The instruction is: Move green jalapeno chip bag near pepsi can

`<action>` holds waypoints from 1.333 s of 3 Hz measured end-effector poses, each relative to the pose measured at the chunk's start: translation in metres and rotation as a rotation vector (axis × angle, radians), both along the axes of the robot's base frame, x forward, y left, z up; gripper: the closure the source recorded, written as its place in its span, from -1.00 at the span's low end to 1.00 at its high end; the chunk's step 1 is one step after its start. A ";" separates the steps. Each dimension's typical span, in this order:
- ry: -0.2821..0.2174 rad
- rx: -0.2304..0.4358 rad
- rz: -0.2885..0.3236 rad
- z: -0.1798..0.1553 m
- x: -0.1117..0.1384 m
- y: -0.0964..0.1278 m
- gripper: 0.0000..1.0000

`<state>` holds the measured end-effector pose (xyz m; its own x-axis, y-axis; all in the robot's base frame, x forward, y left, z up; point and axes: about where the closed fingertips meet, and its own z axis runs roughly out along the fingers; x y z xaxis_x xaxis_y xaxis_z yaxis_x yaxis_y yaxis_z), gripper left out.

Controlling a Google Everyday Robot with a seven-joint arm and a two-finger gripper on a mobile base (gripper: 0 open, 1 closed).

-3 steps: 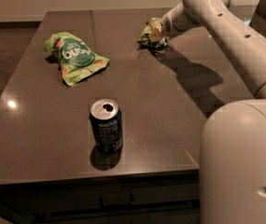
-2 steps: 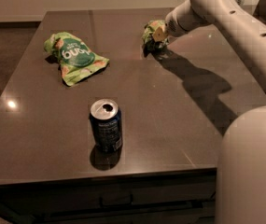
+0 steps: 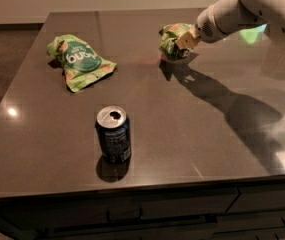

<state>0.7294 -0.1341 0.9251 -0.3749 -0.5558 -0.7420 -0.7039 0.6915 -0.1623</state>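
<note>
Three things on my dark table (image 3: pixel 207 134): big light-green bag (image 3: pixel 79 61) back left, pepsi can (image 3: pixel 113 134) upright near the front, green jalapeno chip bag (image 3: pixel 171 40) far back right, well apart from the can. My gripper (image 3: pixel 184 41) is clamped on that little bag.

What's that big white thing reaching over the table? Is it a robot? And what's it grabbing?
Yes, it is a robot. The white tube is its arm, and at its end sits a gripper, a hand with just two fingers. There is one picture, from a camera looking down across a dark table. The gripper is at the far right side, pinching the green jalapeno chip bag, which is small and crumpled. A bigger light-green bag lies at the far left. A blue pepsi can stands upright near the front, apart from both bags.
</note>
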 end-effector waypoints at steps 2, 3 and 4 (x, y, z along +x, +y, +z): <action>-0.057 0.064 0.022 0.011 -0.025 -0.012 1.00; -0.027 0.063 0.082 0.019 -0.080 -0.025 1.00; 0.010 0.063 0.140 0.018 -0.123 -0.028 1.00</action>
